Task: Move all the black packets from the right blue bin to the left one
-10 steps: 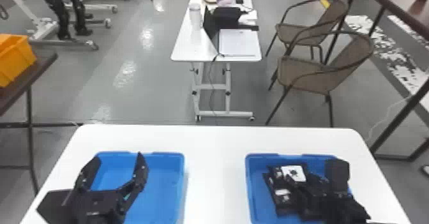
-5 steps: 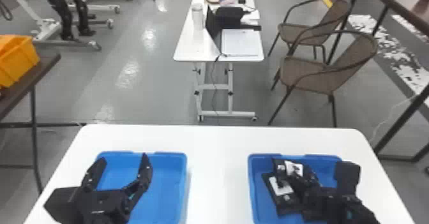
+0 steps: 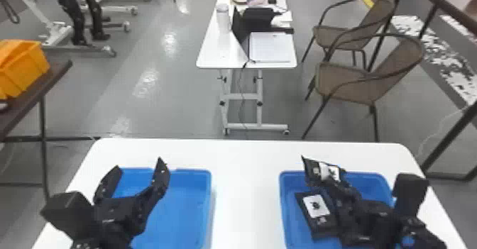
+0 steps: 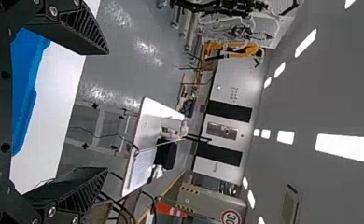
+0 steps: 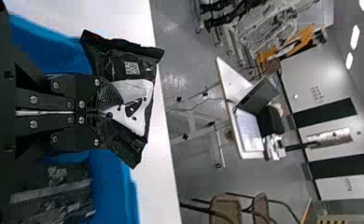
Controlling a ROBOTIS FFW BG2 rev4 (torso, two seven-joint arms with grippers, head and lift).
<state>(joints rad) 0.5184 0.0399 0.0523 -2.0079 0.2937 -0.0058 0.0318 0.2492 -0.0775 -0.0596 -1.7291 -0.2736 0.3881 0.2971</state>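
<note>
My right gripper (image 3: 339, 184) is above the right blue bin (image 3: 284, 209), shut on a black packet (image 3: 321, 170) with a white label, held over the bin's far part. In the right wrist view the gripper (image 5: 106, 113) pinches that packet (image 5: 131, 69) at its label. Another black packet (image 3: 317, 212) lies in the right bin, partly covered by the right arm. Over the left blue bin (image 3: 188, 205) my left gripper (image 3: 140, 173) stands open, its fingers wide apart; the left wrist view shows the gripper (image 4: 106, 109) with nothing between its fingers.
Both bins rest on a white table (image 3: 245, 195), with a strip of tabletop between them. Beyond it stand a smaller white table (image 3: 209, 53) with a laptop, and brown chairs (image 3: 347, 85). A yellow bin (image 3: 25, 67) sits on a dark table at the left.
The right gripper has risen from low in the right bin with a packet in it, uncovering more of the packet below. The left gripper has barely moved.
</note>
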